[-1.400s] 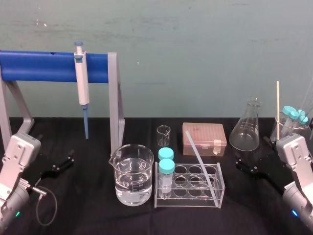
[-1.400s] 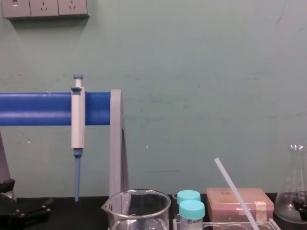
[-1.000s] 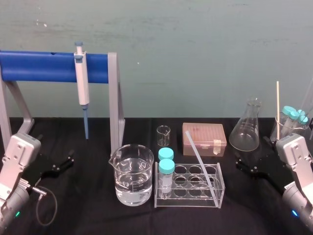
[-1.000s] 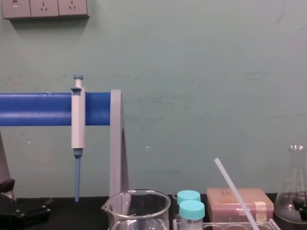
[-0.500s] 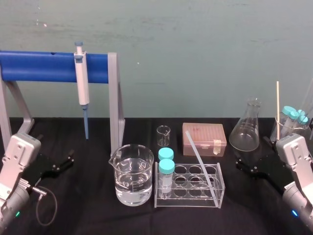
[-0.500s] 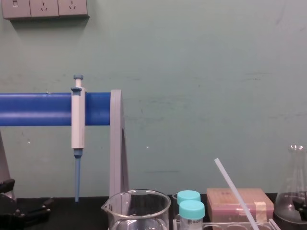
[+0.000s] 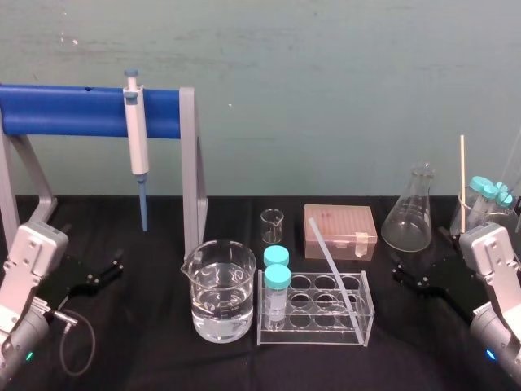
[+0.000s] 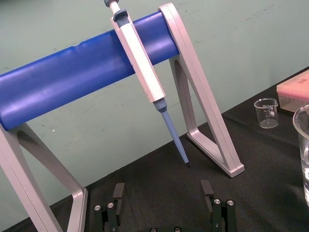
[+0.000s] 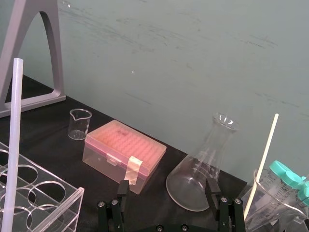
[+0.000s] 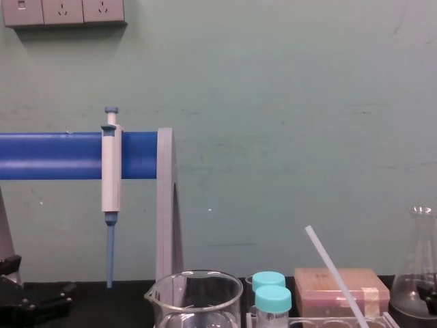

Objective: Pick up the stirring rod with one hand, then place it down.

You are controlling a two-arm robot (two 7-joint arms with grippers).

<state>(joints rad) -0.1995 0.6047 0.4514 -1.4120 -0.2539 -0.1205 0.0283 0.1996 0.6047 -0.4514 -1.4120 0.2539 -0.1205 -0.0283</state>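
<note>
Stirring rod [image 7: 330, 262], leaning in rack [image 7: 313, 332]: light, stiff, slick, likely brittle; grip upper shaft. Left gripper [image 8: 162, 188], right gripper [image 9: 167, 186]: fingers apart

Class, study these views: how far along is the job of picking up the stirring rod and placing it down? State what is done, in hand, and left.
Done: nothing; the stirring rod leans in the test tube rack, untouched. In hand: nothing; the left gripper and right gripper sit open, low at either side, away from the rod. Left: reaching, grasping, lifting, then placing it down.
</note>
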